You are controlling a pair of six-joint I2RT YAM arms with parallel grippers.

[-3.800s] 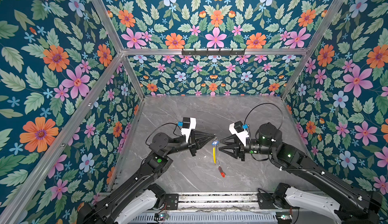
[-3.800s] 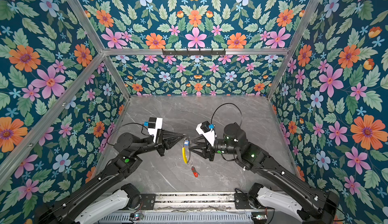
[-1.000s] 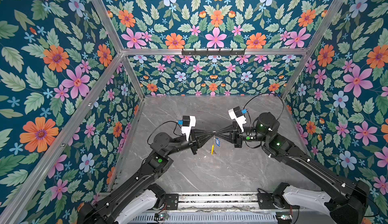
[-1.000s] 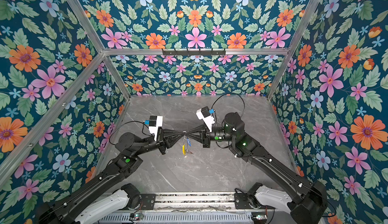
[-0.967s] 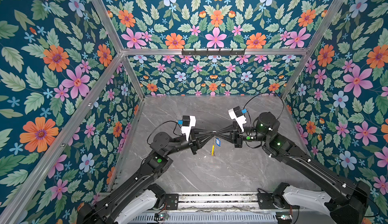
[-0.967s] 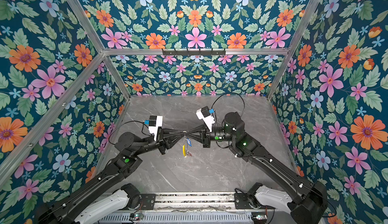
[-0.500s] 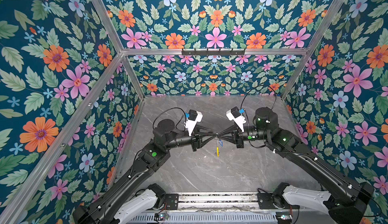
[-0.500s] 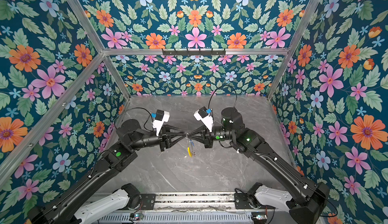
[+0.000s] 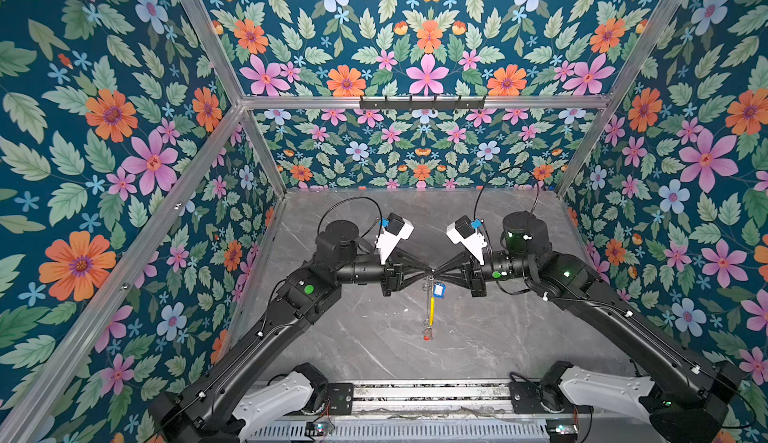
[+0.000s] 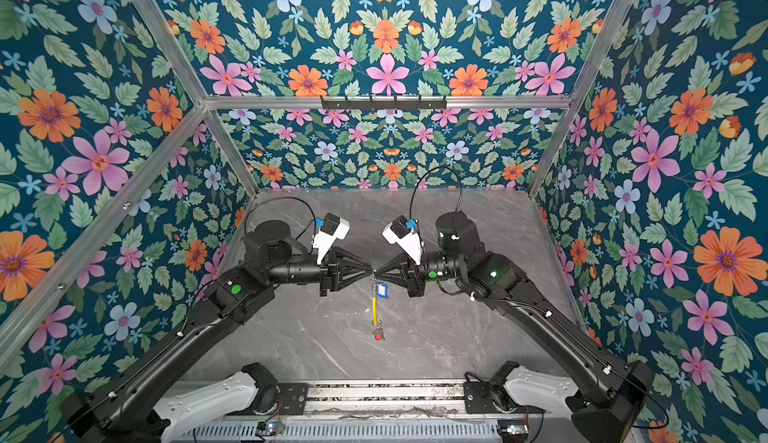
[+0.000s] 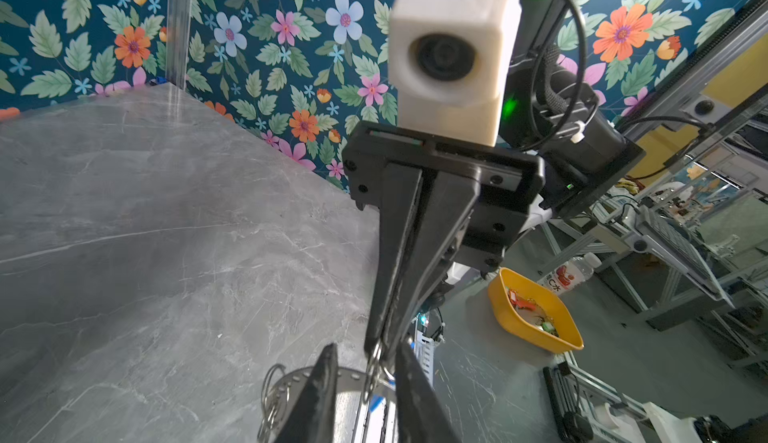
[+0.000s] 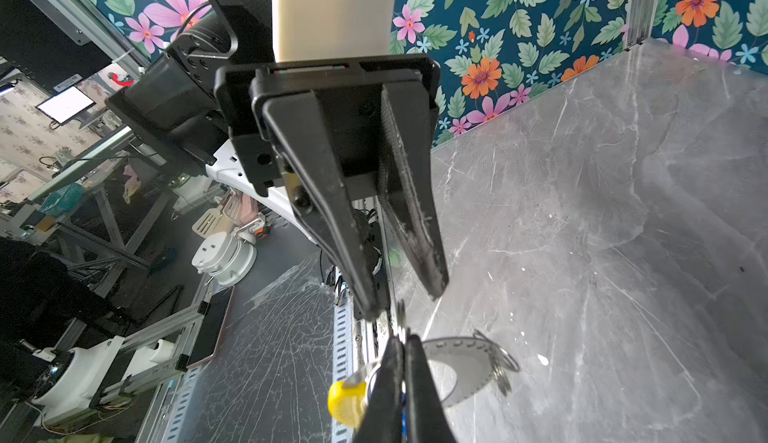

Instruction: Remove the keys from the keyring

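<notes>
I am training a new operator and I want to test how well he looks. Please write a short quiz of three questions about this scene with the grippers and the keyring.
1. True or false: the right gripper stands wide open.
2. What colour is the sleeve on the keyring? A green, B yellow, C black.
3. Fill in: in a top view, the key tag nearest the right gripper is ____, and the one at the keyring's lower end is ____.

Key: 1 false, it is shut on the keyring. 2 B. 3 the blue tag, then the red tag.
</notes>
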